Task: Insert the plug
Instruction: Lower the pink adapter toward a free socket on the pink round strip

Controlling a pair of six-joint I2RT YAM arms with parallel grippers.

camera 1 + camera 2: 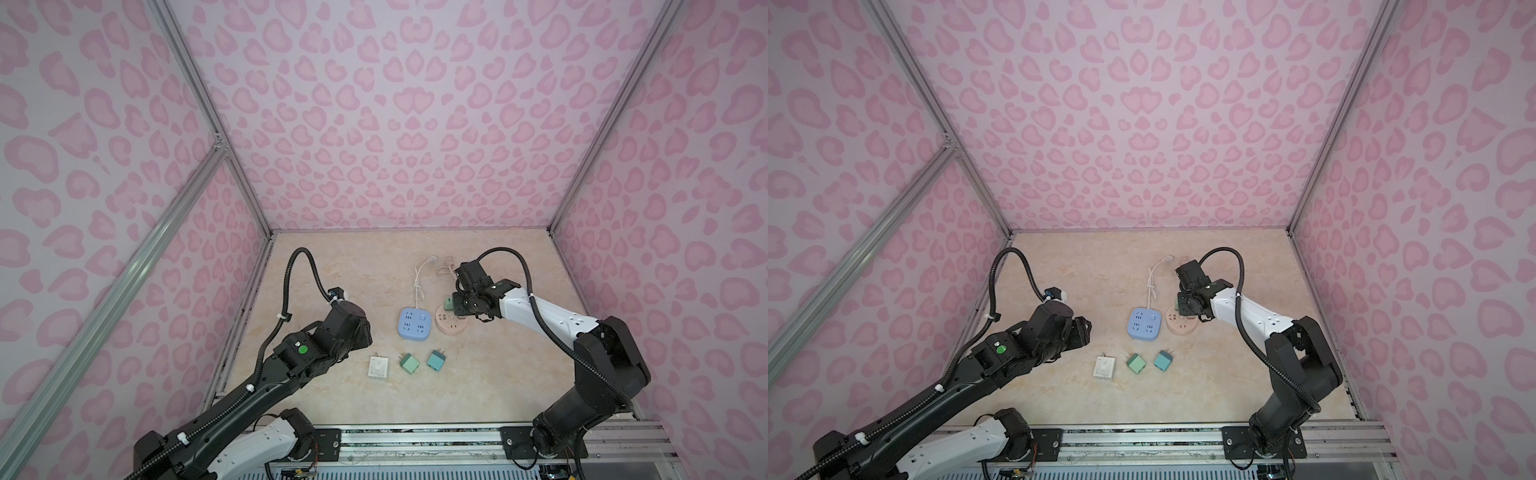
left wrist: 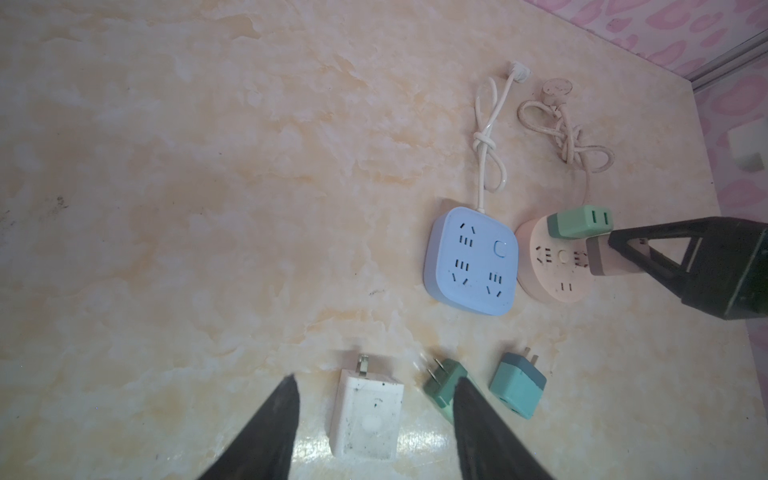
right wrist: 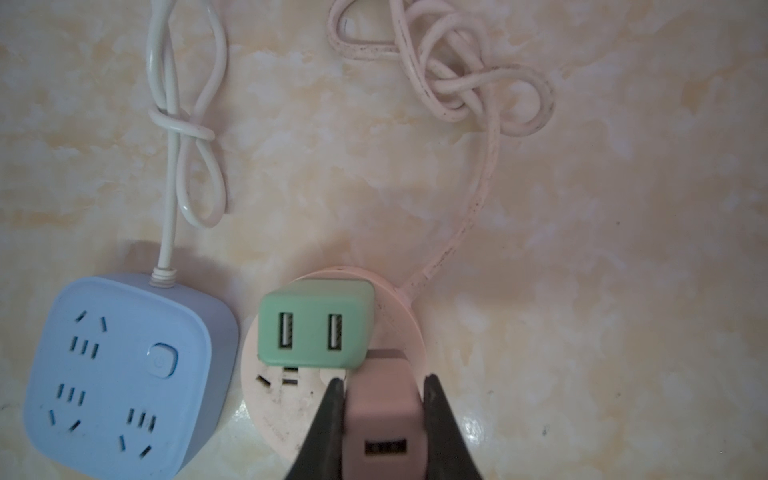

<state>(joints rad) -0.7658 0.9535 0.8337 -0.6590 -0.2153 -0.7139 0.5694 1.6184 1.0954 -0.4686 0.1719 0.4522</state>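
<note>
— Where is the plug?
— The small pink square plastic plug [image 3: 382, 415] is clamped in the right gripper [image 3: 383, 380], over the round pink plastic socket block [image 3: 274, 399] near the middle of the table [image 1: 332, 266], beside a green plastic plug [image 3: 311, 324] seated there.
— And the left gripper [image 2: 376, 376]?
— Its jaws stand apart, empty, near the white plastic charger [image 2: 365, 415] toward the front edge.

- Right gripper [image 1: 1185, 306] sits over the round pink socket [image 1: 1182, 330], centre frame; it holds a small pink plug.
- Blue power strip [image 1: 1144, 325] lies just left of the socket.
- White adapter [image 1: 1104, 368], green adapter [image 1: 1136, 363] and teal adapter [image 1: 1163, 360] lie in a row below.
</note>
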